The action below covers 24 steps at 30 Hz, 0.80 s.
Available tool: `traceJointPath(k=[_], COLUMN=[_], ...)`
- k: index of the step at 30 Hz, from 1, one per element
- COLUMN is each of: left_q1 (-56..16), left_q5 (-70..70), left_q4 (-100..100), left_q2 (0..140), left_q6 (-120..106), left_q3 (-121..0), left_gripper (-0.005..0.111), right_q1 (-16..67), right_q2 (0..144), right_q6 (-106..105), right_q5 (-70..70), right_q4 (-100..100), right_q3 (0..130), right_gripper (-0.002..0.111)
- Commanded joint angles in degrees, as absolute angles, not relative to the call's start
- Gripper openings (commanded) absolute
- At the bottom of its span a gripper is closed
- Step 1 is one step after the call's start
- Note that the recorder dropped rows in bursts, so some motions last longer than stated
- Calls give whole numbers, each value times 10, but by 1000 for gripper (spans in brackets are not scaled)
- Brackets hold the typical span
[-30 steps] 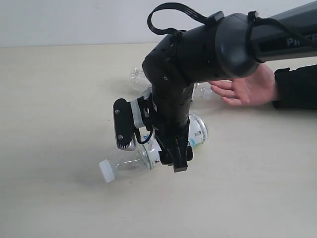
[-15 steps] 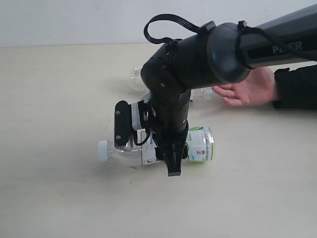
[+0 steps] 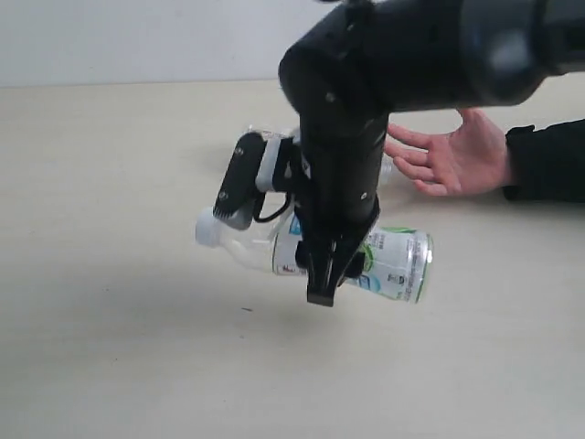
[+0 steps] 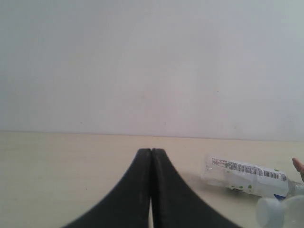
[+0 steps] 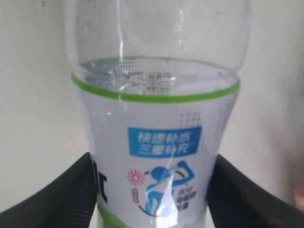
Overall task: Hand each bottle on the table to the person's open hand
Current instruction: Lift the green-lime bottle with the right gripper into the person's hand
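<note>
Above the counter (image 3: 110,347) in the ext. view, the right hand (image 3: 331,270) grips the green-label bottle (image 3: 398,265) around its label, a finger on each side. The bottle lies nearly level in the air, white cap (image 3: 208,229) toward 9 o'clock, base toward 3. So the step in hand seems to be the carry to the person's palm (image 3: 457,160), which waits open at approx. 1 o'clock from the bottle. Next move calls for a swing that way w/o tilting, then release only when the bottle rests on the palm. The bottle looks empty: clear wall, no liquid line seen. The left hand (image 4: 151,190) is closed, holding nothing; the barcode bottle (image 4: 247,173) lies on the counter beyond its fingertips, also seeming empty.
</note>
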<state>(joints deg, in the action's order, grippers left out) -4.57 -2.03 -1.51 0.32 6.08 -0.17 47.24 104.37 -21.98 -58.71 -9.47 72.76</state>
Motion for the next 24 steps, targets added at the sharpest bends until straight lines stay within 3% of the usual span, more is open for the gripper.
traceJointPath(k=[1, 6, 11, 17, 24], left_q1=[-44, -44, -44, -44, -44], left_q5=[-19, -19, -19, -19, -19], left_q4=[-17, -17, -17, -17, -17], left_q2=[0, 0, 0, 0, 0], left_q6=[63, 63, 63, 63, 63], left_q3=[0, 0, 0, 0, 0], left_gripper=[0, 0, 0, 0, 0], right_q1=[473, 451, 335, 205, 160], right_q2=[936, 821, 813, 907, 1038], right_q6=[-127, 25, 44, 20, 5], right_q5=[-639, -656, -667, -587, -582], right_q4=[-94, -177, -166, -119, -102], right_q3=[731, 731, 731, 731, 792], right_gripper=[0, 0, 0, 0, 0])
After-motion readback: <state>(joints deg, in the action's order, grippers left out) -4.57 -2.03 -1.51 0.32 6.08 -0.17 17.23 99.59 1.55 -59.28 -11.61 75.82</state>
